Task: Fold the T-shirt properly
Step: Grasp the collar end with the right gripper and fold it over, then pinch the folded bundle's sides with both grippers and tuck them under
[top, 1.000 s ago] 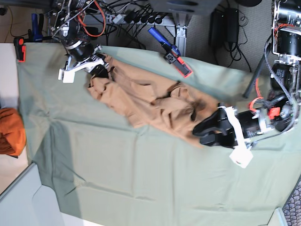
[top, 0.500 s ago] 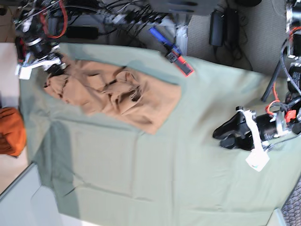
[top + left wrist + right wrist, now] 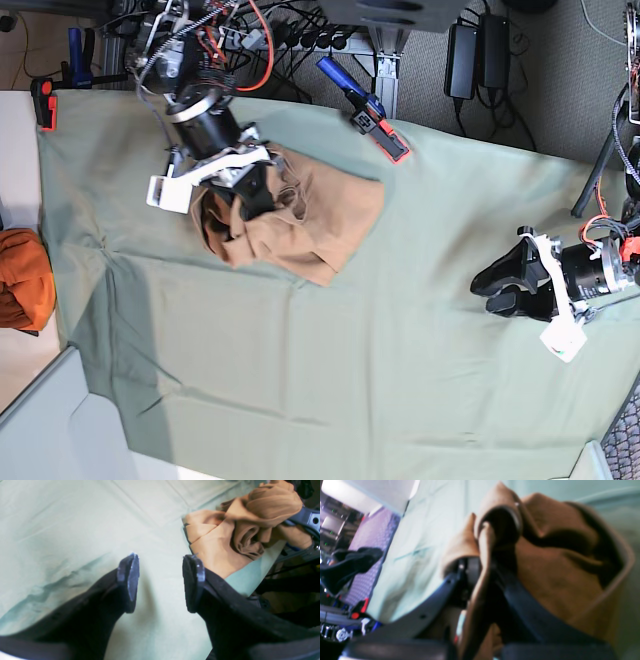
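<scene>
The tan T-shirt [image 3: 300, 220] lies bunched in a crumpled heap on the pale green table cloth [image 3: 350, 380], at the upper left of the base view. My right gripper [image 3: 252, 190] is shut on a fold of it, with cloth draped over its fingers [image 3: 505, 522] in the right wrist view. The T-shirt [image 3: 557, 575] fills the middle and right of that view. My left gripper [image 3: 495, 287] is open and empty, high over bare cloth at the right, well away from the shirt. In the left wrist view the left gripper [image 3: 161, 576] stands spread, with the T-shirt [image 3: 220, 547] ahead at the upper right.
A darker orange cloth bundle [image 3: 22, 278] sits at the left edge, off the green cloth. A blue and red clamp [image 3: 365, 112] grips the cloth's far edge, and a red and black one [image 3: 42, 102] the far left corner. Cables and power supplies lie beyond the table.
My left gripper pulled back to the right. My right gripper swung out to the far left, then came back right, so the shirt is now bunched into a smaller heap.
</scene>
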`<state>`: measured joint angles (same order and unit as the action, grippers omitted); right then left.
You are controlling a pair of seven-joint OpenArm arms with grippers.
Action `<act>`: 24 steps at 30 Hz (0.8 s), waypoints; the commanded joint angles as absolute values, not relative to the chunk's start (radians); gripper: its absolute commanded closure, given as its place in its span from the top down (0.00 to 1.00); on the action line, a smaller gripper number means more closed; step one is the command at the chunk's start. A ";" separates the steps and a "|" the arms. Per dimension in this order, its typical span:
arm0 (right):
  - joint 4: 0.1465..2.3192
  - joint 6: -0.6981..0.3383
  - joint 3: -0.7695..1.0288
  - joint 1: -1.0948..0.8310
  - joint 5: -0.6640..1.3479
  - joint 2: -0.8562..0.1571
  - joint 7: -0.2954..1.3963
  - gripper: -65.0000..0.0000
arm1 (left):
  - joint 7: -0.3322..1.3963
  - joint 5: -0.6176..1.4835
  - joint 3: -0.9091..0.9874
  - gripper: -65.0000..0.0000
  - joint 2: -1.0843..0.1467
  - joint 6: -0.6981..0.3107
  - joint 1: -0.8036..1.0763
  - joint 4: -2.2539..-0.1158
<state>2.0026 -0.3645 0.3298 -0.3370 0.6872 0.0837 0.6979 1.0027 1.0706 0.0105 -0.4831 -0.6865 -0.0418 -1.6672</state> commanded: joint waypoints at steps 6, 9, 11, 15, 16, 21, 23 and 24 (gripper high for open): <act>1.999 -0.476 0.176 -0.274 0.553 0.137 0.625 0.00 | 0.984 1.104 0.016 0.49 -0.514 -0.698 -0.058 -1.686; 1.969 -0.476 0.108 -0.270 0.502 0.136 0.612 0.00 | 0.984 1.104 0.016 0.49 -0.513 -0.698 -0.058 -1.686; 1.944 -0.476 0.074 -0.270 0.472 0.136 0.609 0.00 | 0.984 1.105 0.016 0.49 -0.513 -0.698 -0.058 -1.686; 1.917 -0.476 0.036 -0.280 0.464 0.136 0.606 0.64 | 0.983 1.111 0.016 0.49 -0.513 -0.698 -0.059 -1.686; 1.917 -0.476 0.026 -0.281 0.467 0.135 0.607 0.68 | 0.979 1.111 0.016 0.49 -0.513 -0.698 -0.059 -1.686; 1.917 -0.476 -0.034 -0.281 0.498 0.133 0.633 0.68 | 0.976 1.111 0.016 0.49 -0.513 -0.698 -0.059 -1.686; 1.917 -0.476 -0.065 -0.283 0.510 0.134 0.636 0.68 | 0.976 1.111 0.016 0.49 -0.513 -0.698 -0.059 -1.686; 1.918 -0.476 -0.080 -0.284 0.514 0.134 0.636 0.68 | 0.976 1.110 0.016 0.49 -0.513 -0.698 -0.059 -1.686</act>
<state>1.9015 -0.3649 -0.0776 -0.2878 0.4942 0.1299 0.6552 1.0016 1.0893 0.0105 -0.4988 -0.6865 -0.0418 -1.6672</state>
